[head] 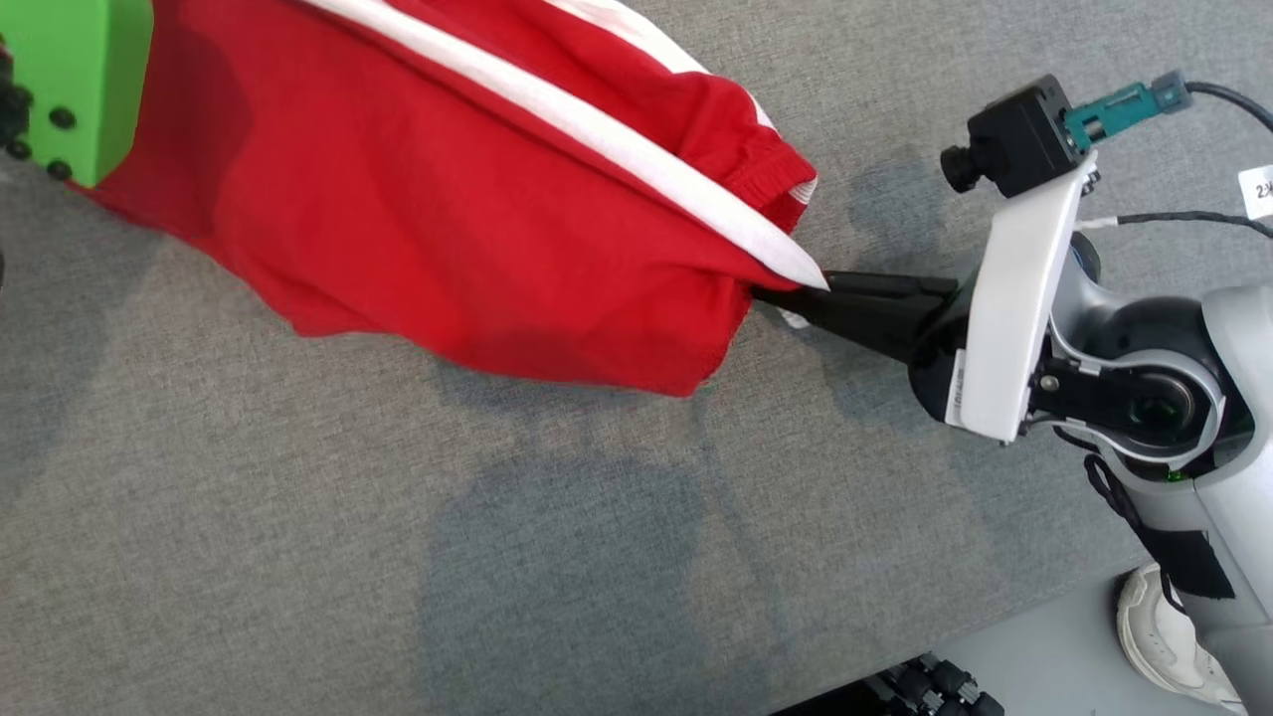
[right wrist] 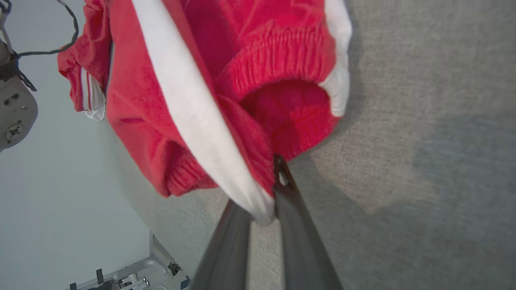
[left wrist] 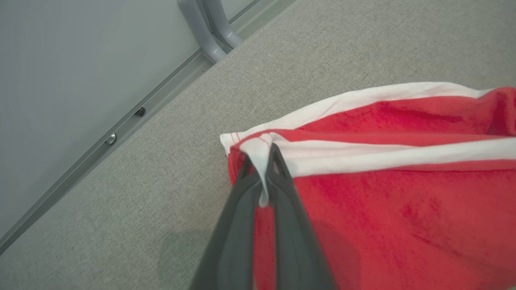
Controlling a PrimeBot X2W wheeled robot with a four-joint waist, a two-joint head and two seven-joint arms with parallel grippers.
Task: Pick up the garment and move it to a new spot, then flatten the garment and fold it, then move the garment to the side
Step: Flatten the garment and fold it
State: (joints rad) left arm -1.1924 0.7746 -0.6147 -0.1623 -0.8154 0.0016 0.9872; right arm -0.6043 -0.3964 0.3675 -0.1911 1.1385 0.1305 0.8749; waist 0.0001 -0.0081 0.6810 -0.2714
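Note:
The garment (head: pixel 477 199) is red with white side stripes and a ribbed waistband, and it hangs stretched above the grey table (head: pixel 398 557) between both arms. My right gripper (head: pixel 786 293) is shut on its white-striped corner at the right of the head view. The right wrist view has that gripper (right wrist: pixel 268 197) pinching the stripe below the waistband opening (right wrist: pixel 282 104). Over in the left wrist view, my left gripper (left wrist: pixel 262 169) is shut on the other white-edged corner of the garment (left wrist: pixel 403 193). A green block (head: pixel 80 80) on the left arm shows at the top left.
The grey fabric table (left wrist: pixel 282 60) ends at a metal rail (left wrist: pixel 121 133) with a frame leg (left wrist: pixel 209 32). The table's front edge (head: pixel 995 617) runs at the lower right, and a white shoe (head: pixel 1164 626) stands on the floor beyond it.

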